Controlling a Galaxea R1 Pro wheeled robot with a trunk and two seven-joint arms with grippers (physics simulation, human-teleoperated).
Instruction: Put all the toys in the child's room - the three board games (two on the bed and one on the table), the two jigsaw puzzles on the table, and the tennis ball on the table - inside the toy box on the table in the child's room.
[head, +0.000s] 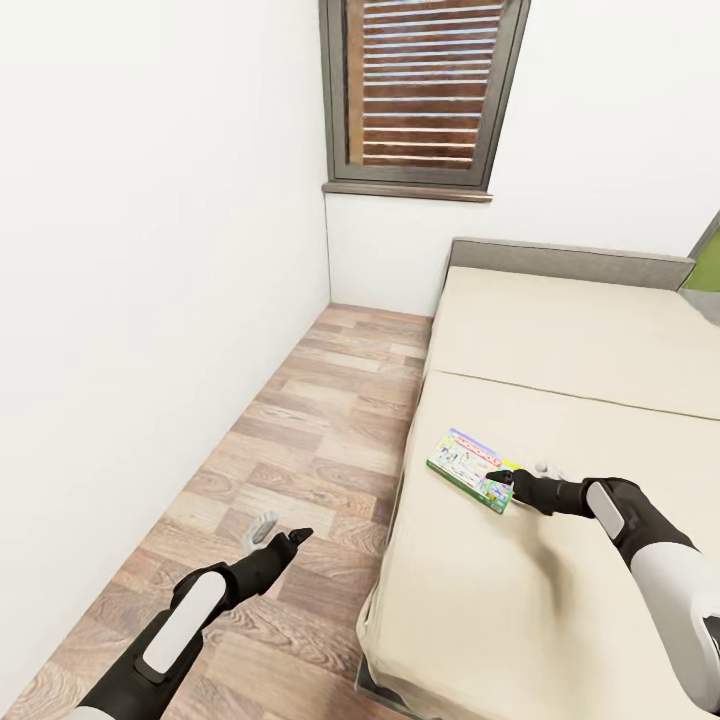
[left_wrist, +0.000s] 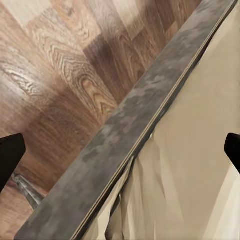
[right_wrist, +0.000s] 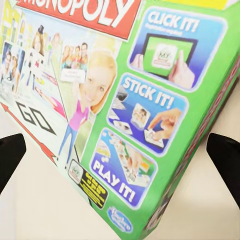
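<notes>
Right claw (head: 520, 478) out over the beige bed (head: 560, 560), fingers spread wide and pinching nothing, tips level with the near corner of the Monopoly board game (head: 472, 469). Lying flat on the mattress right at that claw's fingertips, green edge toward it, red title strip on the far side away from the claw. Seen close from the right wrist: the green-edged cover (right_wrist: 125, 105) sitting between the two dark fingertips (right_wrist: 10, 160), one at each side with a gap to the box, no contact to be made out. Panels reading "CLICK IT!", "STICK IT!" and "PLAY IT!" down the green side. Left claw (head: 283, 537) low over the wood-plank floor (head: 320, 420), beside the bed's edge and well apart from the game, spread as well, holding nothing. Below it, from the left wrist, the bed's dark grey side rail (left_wrist: 125, 135) running between floor planks and folded beige cover. Beyond both claws, a low grey headboard (head: 570, 262) and a slatted window shutter (head: 420, 85) in the white wall.
</notes>
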